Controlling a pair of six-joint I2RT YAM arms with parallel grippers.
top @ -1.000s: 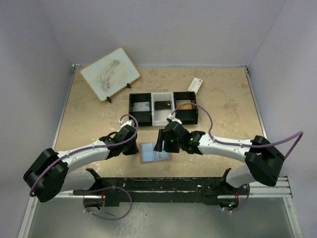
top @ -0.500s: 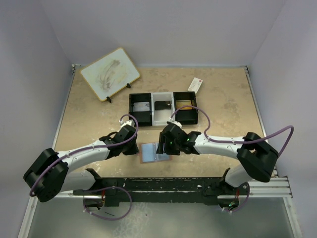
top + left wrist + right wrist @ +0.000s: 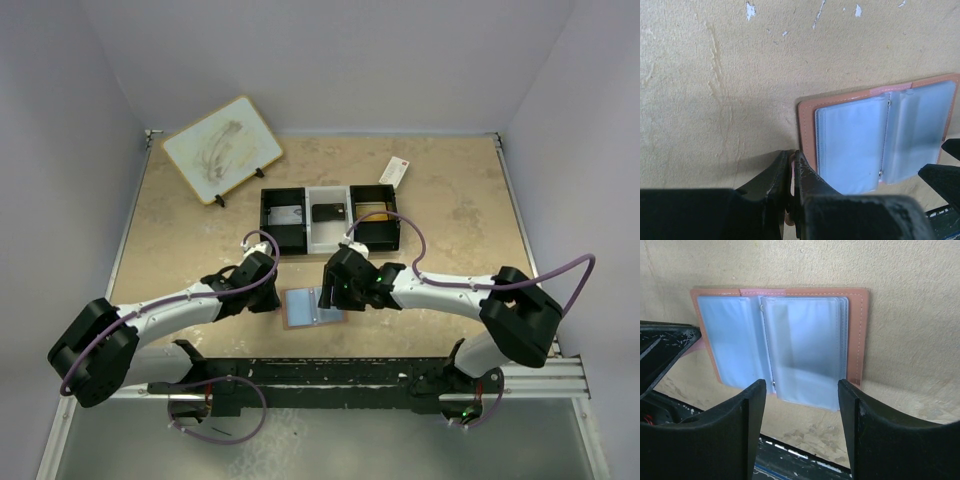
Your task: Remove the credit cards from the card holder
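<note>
The left gripper is kept clenched on the left edge of the card holder, which is laid open on the table between both arms. Over its right half the right gripper has been brought slightly rightward, jaws released and empty. The clear pockets look emptied, and credit cards are seen in the tray behind, so little seems left.

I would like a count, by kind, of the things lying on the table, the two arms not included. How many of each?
Card holder: 1
Tray: 1
Cards in the tray: 3
White packet: 1
Board on a stand: 1
Total: 7
</note>
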